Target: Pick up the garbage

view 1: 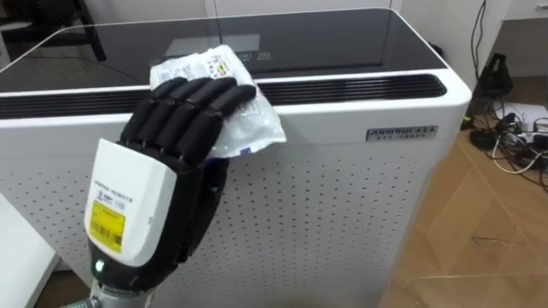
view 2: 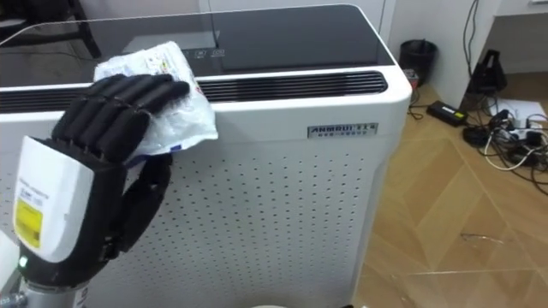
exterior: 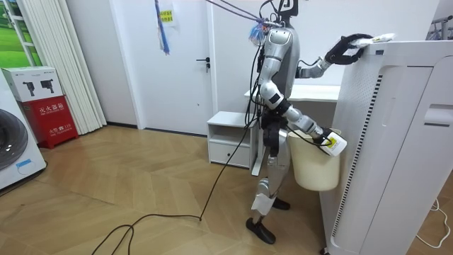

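A crumpled white plastic wrapper (view 1: 250,121) lies on the front top edge of a tall white appliance (view 1: 360,197), partly hanging over its perforated face. My left hand (view 1: 171,120) comes up from the lower left, with its fingers curled over the wrapper and its thumb beneath. In the room view I stand facing the appliance (exterior: 396,142) with that hand (exterior: 344,48) raised to its top. My right hand (exterior: 327,139) is low at my side, gripping the rim of a cream bin (exterior: 311,170) that hangs off the floor.
The appliance has a dark glossy top (view 1: 282,38) and a slotted vent (view 1: 360,85). Tangled cables and plugs (view 1: 514,137) lie on the wooden floor to the right. A low white cabinet (exterior: 230,138) and a white desk (exterior: 311,91) stand behind me.
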